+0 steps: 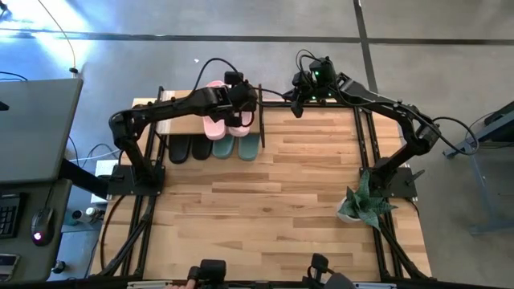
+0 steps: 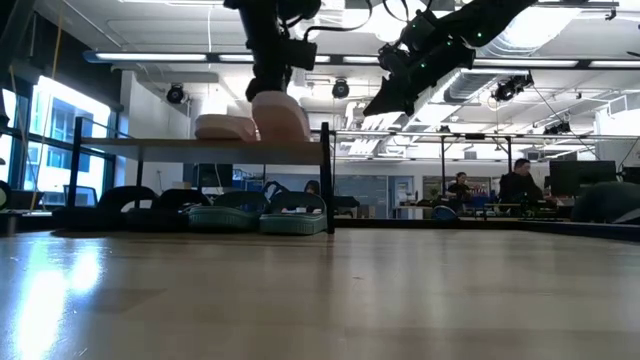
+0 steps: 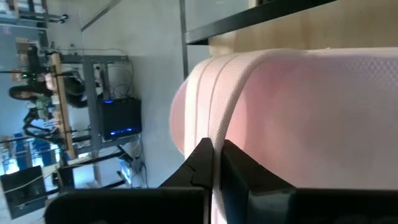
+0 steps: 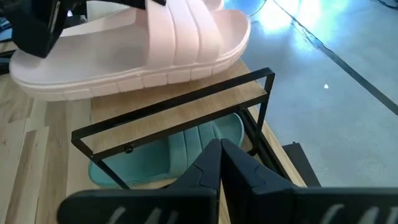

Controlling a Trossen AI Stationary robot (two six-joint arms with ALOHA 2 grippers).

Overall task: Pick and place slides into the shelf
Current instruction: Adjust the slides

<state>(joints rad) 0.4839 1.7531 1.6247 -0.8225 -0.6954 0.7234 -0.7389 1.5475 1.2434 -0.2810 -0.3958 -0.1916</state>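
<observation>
2 pink slides (image 1: 226,122) on shelf (image 4: 180,106) top; left claw (image 3: 214,155) clamped on 1 strap, right claw (image 4: 219,152) closed, empty. Risk: pulling away unreleased drags slide off.

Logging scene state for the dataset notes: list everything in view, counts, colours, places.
pink slides: 2, pale pink, on the shelf's top board; one in the left gripper
black slides: 2, black, shelf's lower level, left end
green slides: 2, sage green, lower level, right of the black pair
shelf: 1, black tube frame with light wood top, far left part of the table
table: 1, light wood planks
plant: 1, green, near the right arm's base
people: at least 2, seated in the room behind, low view
left gripper: shut on a pink slide's strap, over the shelf top
right gripper: shut, holding nothing, above the table's far edge beside the shelf
</observation>
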